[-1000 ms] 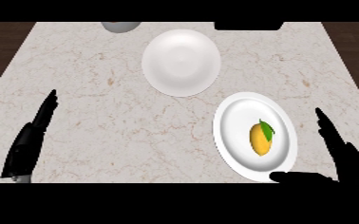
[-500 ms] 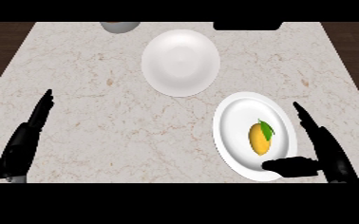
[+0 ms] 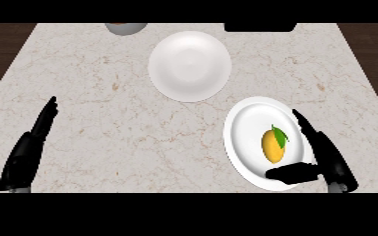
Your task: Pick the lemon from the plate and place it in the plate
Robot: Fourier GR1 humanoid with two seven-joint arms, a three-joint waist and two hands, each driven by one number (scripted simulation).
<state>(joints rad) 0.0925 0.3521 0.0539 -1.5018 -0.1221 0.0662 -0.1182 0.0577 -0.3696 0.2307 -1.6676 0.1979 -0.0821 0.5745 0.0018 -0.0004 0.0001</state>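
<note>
Nearest, at about 5 o'clock in the head view, the right hand (image 3: pixel 328 156) has come in from the counter's edge over the last second; its straight fingers now lie over the 3 o'clock rim of the near plate (image 3: pixel 246 124) and its thumb reaches across the plate's 5 o'clock edge, so the hand is spread wide and grasps nothing. A second ago its fingers stood clear of the plate, which I take to mean the reach for the fruit is under way but the pick not yet made. The lemon (image 3: pixel 274 147) lies a little right of that plate's middle, its green leaf at its 1 o'clock end; it sits between fingers and thumb, the thumb just below it at 6 o'clock, and I cannot tell whether anything touches it. At 8 o'clock the left hand (image 3: pixel 26 152) rests by the counter's near edge, fingers straight and released; it has shifted only slightly. The marble counter (image 3: pixel 96 80) looks unchanged. Farther off, at 11 o'clock from the lemon's plate and apart from it, stands the empty plate (image 3: pixel 190 66), likely the goal; the lemon has not moved toward it.
</note>
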